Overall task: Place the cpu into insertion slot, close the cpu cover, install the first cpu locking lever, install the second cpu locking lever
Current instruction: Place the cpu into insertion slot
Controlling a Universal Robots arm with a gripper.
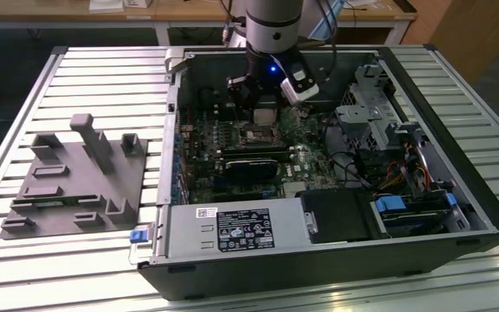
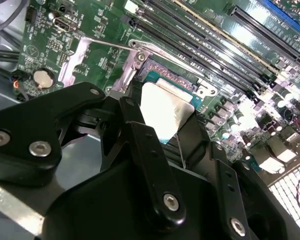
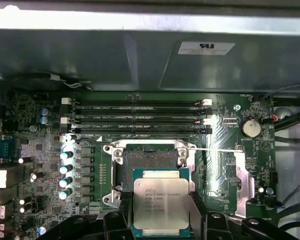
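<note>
My gripper [image 3: 161, 212] is shut on the cpu [image 3: 161, 202], a flat square chip with a silvery top, clamped by its two side edges between the black fingers [image 3: 121, 216]. The chip hangs just above and slightly off the insertion slot [image 3: 150, 161], whose dark square socket lies open in its silver rim. In the second wrist view the cpu [image 2: 165, 111] hovers over the socket's edge [image 2: 172, 80]. The cpu cover [image 3: 244, 174] is flipped open beside the socket, with a thin lever [image 3: 217, 149] raised across it. In the exterior view the gripper [image 1: 265, 107] is inside the computer case, over the slot [image 1: 258, 136].
Long black memory slots [image 3: 135, 117] run just beyond the socket. A black card [image 1: 249, 170] sits nearer the case front, with the power supply [image 1: 232, 231] and the drive cage [image 1: 366, 120] around it. A grey fixture [image 1: 76, 179] stands on the slatted table at the exterior view's left.
</note>
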